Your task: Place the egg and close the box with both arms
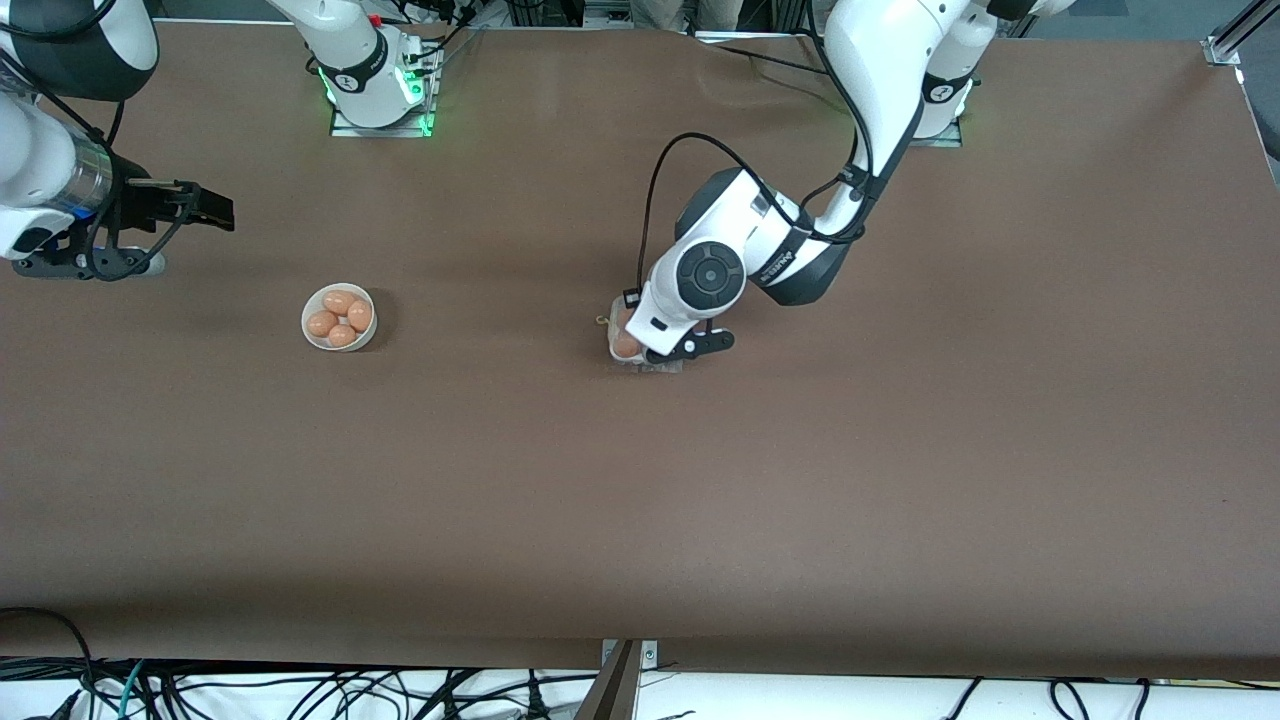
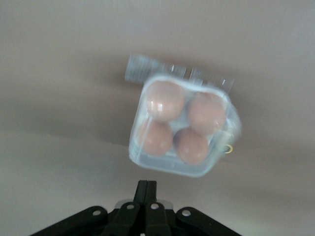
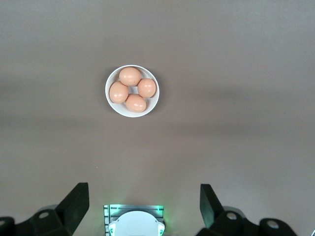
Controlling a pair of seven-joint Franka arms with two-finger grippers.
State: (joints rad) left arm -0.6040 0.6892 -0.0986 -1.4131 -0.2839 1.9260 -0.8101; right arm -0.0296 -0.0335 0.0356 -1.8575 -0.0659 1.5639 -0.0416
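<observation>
The box (image 2: 184,129) sits mid-counter (image 1: 900,450), all four cells filled, lid seemingly down. The left gripper (image 2: 146,189) hovers over it, fingers together — likely for pressing. The right gripper (image 3: 142,201), fingers apart, waits above the counter, well apart from the box — the bowl (image 1: 339,317) lies between them.

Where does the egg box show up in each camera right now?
Front view: the box sits mid-table, mostly hidden under the left gripper.
Left wrist view: the box fills the centre, four eggs inside.
Right wrist view: not in it.
Shared landmark: the brown table.
</observation>
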